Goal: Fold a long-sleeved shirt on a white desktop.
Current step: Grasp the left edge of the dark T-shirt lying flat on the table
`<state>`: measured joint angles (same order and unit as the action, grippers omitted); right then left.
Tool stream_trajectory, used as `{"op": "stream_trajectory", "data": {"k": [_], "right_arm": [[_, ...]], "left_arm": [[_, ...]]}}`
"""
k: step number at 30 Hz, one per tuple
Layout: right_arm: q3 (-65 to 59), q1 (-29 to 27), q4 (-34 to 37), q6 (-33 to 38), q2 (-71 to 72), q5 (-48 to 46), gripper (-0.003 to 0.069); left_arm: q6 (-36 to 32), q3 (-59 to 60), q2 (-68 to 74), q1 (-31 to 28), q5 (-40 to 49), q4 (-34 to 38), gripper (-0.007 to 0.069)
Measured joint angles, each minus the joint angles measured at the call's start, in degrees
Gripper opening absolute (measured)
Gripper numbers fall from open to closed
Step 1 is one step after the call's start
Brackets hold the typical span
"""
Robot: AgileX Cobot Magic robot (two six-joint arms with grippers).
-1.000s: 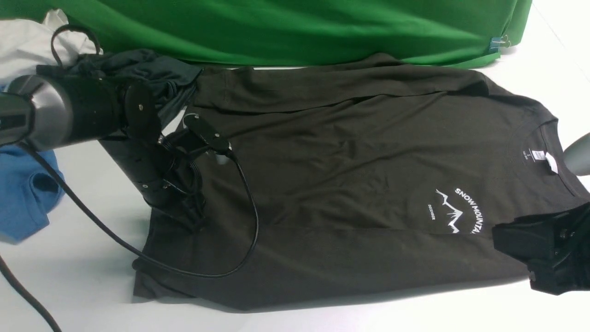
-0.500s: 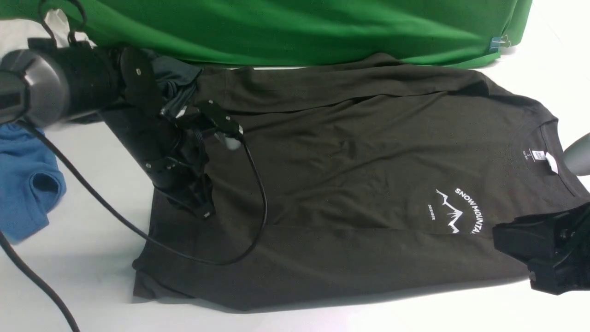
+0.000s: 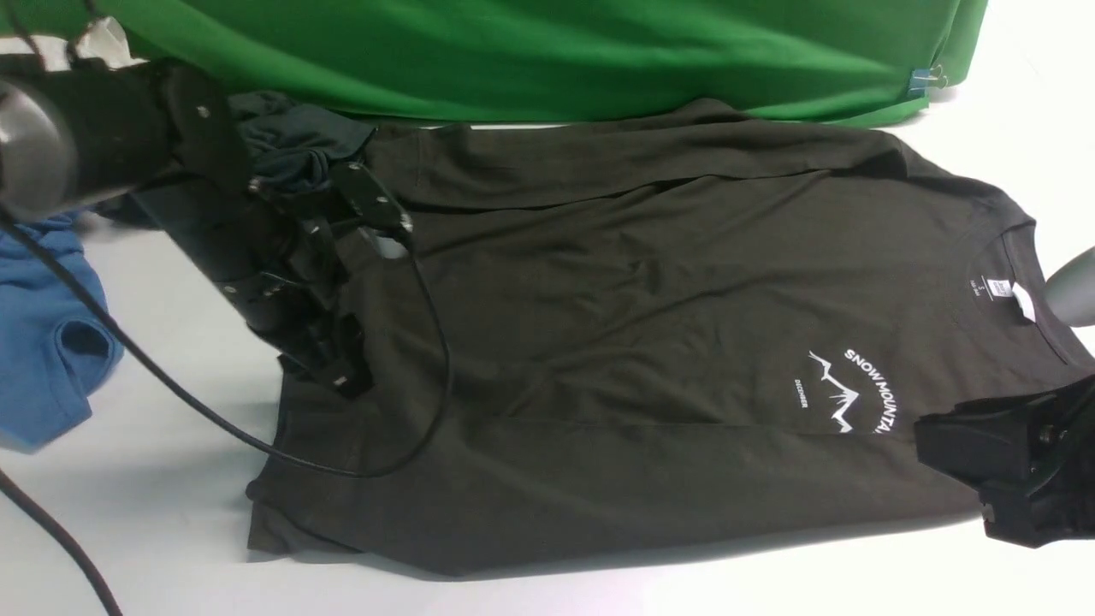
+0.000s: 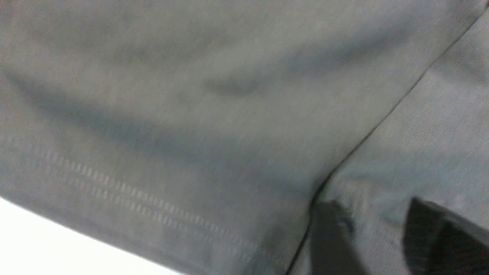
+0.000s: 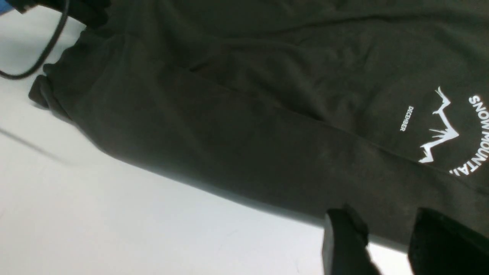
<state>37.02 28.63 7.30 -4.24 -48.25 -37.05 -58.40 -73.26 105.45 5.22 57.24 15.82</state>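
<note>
The long-sleeved shirt (image 3: 650, 282) lies spread flat on the white desktop (image 3: 171, 513), collar to the right. Its white SNOW MOUNTAIN print (image 3: 851, 389) and neck tag (image 3: 1022, 299) face up. My left gripper (image 3: 340, 378) hangs over the shirt's left hem end. In the left wrist view the left gripper (image 4: 376, 233) is open, with fabric (image 4: 191, 114) under the gap. My right gripper (image 3: 941, 449) is raised at the shirt's near right edge. In the right wrist view it (image 5: 386, 240) is open across the shirt's edge (image 5: 248, 114) and bare desktop (image 5: 114, 214).
A green cloth backdrop (image 3: 556, 51) closes off the back. A dark grey-teal garment (image 3: 291, 145) and a white cloth (image 3: 94, 38) lie at the back left, a blue garment (image 3: 43, 325) at the left edge. The left arm's black cable (image 3: 428, 385) loops over the shirt.
My left arm has lifted its gripper a little, and its fingers have parted. The shirt and right arm have not moved.
</note>
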Motion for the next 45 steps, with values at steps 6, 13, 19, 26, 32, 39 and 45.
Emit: {"op": "stream_trajectory", "data": {"k": [6,13,19,26,32,39,45], "right_arm": [[0.0,0.0,0.0,0.24,0.0,0.0,0.0241],[0.0,0.0,0.0,0.24,0.0,0.0,0.0241],[0.0,0.0,0.0,0.18,0.0,0.0,0.0241],[0.0,0.0,0.0,0.18,0.0,0.0,0.0241],[0.0,0.0,0.0,0.18,0.0,0.0,0.0241],[0.0,0.0,0.0,0.18,0.0,0.0,0.0241],[0.0,0.0,0.0,0.18,0.0,0.06,0.0241]], "left_arm": [[-9.5,2.57,0.0,-3.15,0.15,9.81,0.0539],[-13.57,8.73,1.53,-3.68,-6.76,11.67,0.0555],[-13.73,9.36,2.45,-3.79,-8.04,15.06,0.0501],[-13.73,9.36,2.51,-3.79,-6.49,17.03,0.0251],[-13.73,9.36,2.51,-3.79,-4.94,17.26,0.0044],[-13.23,6.72,2.56,-3.79,-1.88,15.67,0.0043],[-10.52,-3.04,2.56,-3.79,3.72,14.97,0.0042]]}}
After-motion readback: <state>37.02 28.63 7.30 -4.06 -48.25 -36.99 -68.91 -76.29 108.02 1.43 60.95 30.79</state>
